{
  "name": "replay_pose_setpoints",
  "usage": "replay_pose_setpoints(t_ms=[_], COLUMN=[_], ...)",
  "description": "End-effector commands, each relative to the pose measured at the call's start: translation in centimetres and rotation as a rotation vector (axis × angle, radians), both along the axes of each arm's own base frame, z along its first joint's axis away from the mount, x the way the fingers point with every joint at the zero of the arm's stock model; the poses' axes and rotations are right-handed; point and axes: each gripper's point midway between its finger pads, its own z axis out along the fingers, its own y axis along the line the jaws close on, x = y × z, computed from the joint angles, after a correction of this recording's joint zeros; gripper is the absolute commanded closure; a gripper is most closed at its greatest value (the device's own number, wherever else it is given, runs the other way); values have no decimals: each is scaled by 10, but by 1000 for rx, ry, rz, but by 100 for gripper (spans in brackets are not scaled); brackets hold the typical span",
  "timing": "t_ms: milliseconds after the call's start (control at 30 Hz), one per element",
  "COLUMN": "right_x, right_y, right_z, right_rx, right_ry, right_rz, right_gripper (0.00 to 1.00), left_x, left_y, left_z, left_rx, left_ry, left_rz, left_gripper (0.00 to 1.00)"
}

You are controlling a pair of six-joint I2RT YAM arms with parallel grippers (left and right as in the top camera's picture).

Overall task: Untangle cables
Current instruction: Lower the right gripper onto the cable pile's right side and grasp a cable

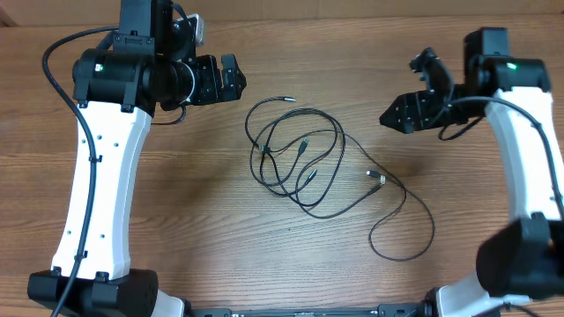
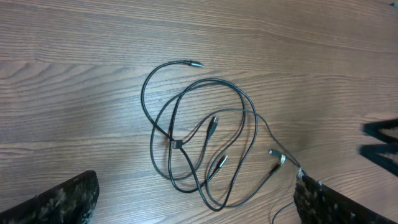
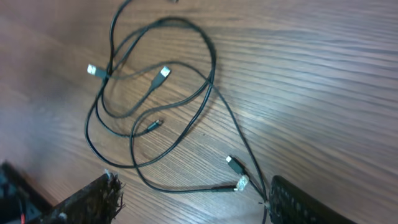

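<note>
**A:** Where's the trouble?

**B:** The cables [image 1: 295, 158] lie in one flat knot of overlapping loops on the wooden table [image 1: 220, 229], and nothing is lifted. One thin plug [image 1: 286, 99] pokes out on the knot's far side. A long slack loop [image 1: 405, 233] trails off its near-right side, past two connector ends [image 1: 377, 178].

**A:** Why are the arms up and back?

**B:** My guess is they're surveying before choosing a strand. Each wrist camera takes in most of the knot from above.

**A:** And the pincers?

**B:** The left gripper [image 2: 196, 183] has its fingers spread wide with nothing between them. It hovers to the knot's far left, well apart from it. The right gripper [image 3: 193, 183] is likewise spread and empty, to the knot's far right, nearer the connector ends than the loops.

**A:** First grab?

**B:** Probably those free ends; they look easiest to draw clear.
</note>
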Motion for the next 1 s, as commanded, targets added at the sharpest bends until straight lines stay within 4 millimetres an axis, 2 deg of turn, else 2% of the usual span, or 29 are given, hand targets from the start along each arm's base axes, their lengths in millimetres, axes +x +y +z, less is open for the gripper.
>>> replay_pose_setpoints(t_ms=[0,167,333,600,967], right_x=[5,5,4,3,10], right_y=[21,32,44,63,70], right_z=[-41,-90,-121,-142,-169], right_rx=[7,-21,-14,48,62], right_ry=[60,159,210,221,226], right_rz=[119,194,241,307,314], right_gripper=[25,26,27,28,32], left_x=[2,2,2,2,2], left_y=[0,0,0,0,0], left_z=[5,5,5,5,5], left_rx=[10,9,10,9,9], left_ry=[-21,-21,-21,-21,-21], left_rz=[-5,-5,-5,-5,-5], left_gripper=[0,0,0,0,0])
